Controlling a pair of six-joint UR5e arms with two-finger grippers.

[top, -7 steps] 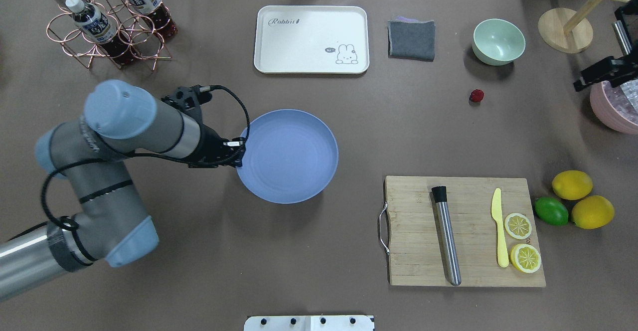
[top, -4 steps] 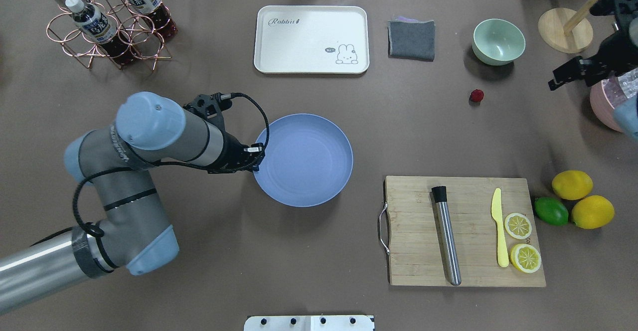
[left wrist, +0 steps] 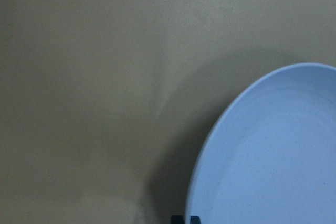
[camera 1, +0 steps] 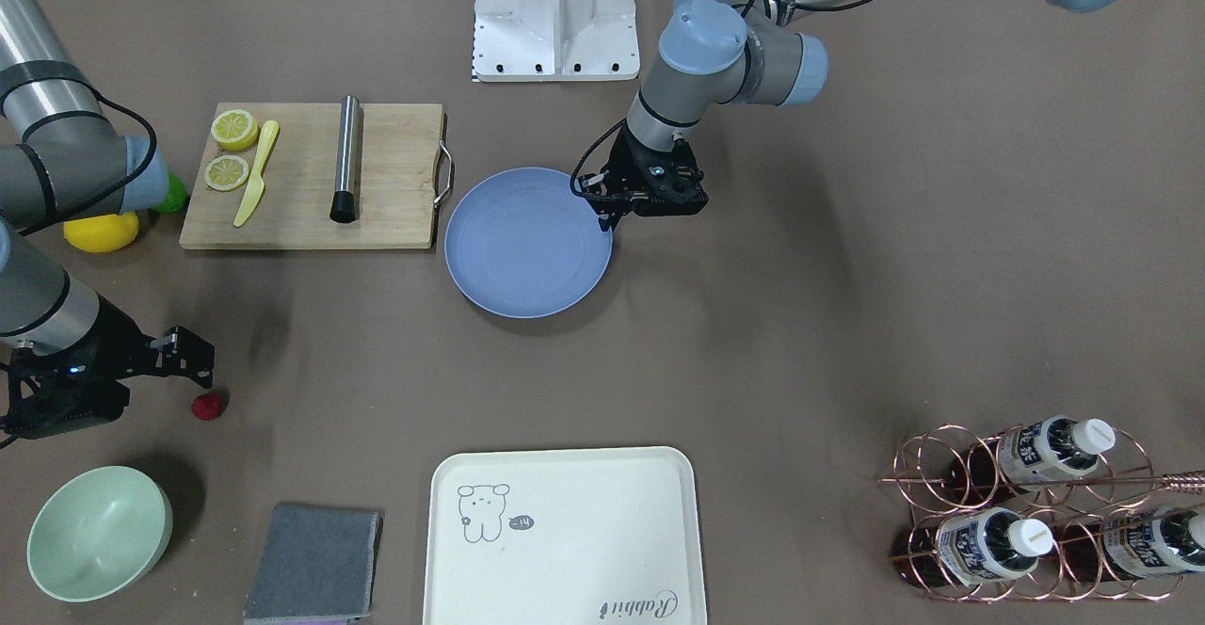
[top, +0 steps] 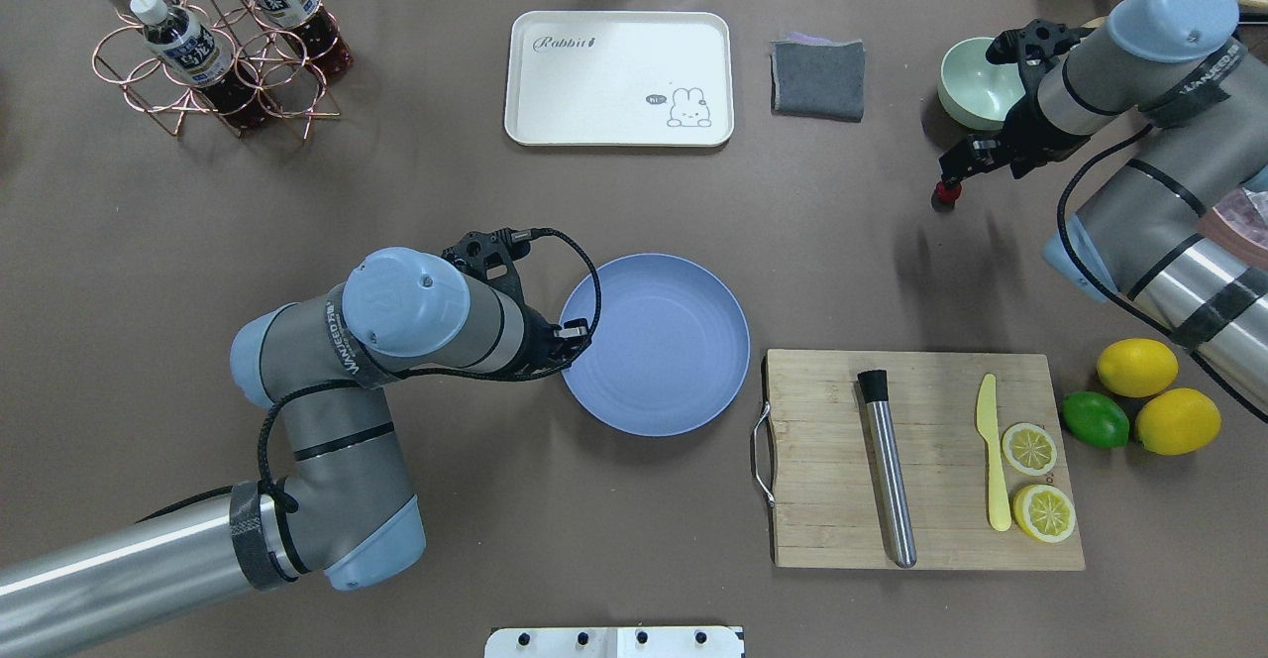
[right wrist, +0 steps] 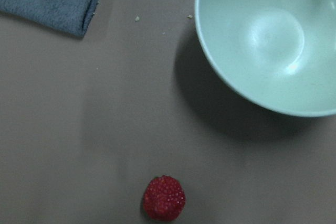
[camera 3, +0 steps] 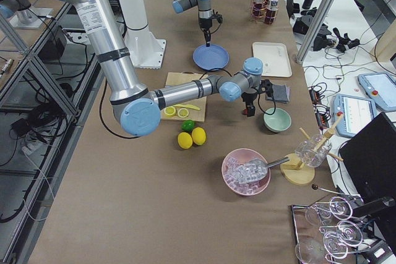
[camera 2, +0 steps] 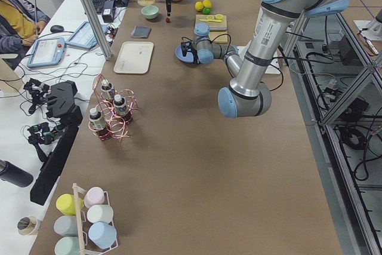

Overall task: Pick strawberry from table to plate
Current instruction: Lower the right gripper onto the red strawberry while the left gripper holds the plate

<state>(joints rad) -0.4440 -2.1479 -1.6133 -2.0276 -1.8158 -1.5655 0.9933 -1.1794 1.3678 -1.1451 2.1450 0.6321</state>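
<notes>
**Desk:** Where was the strawberry (right wrist: 164,198) when you checked?

**Me:** On the table (top: 396,192), well apart from the plate (top: 674,341). It lay off to the plate's right, as the robot counts sides, and farther from the robot's base than the plate. It sat bare on the brown cover.

**Desk:** And the right gripper (camera 1: 193,359)?

**Me:** It hung low out on that same side of the plate, just above the berry and slightly to one side of it. From the front camera I read its jaws as parted, and I saw a small gap between the nearest tip and the fruit. Its wrist camera looked straight down, with the berry at the lower edge of the picture.

**Desk:** The left one?

**Me:** The left gripper (camera 1: 606,217) was down at the plate's left rim. On its wrist view I saw the fingertips (left wrist: 178,219) close together right where the rim ran, so I took the claw as narrow and pinched on that edge. The plate itself lay flat and bare.

**Desk:** Anything close by?

**Me:** The cutting board (top: 822,440) was just beside the plate's right edge, handle towards it; I couldn't tell if they touched.
</notes>
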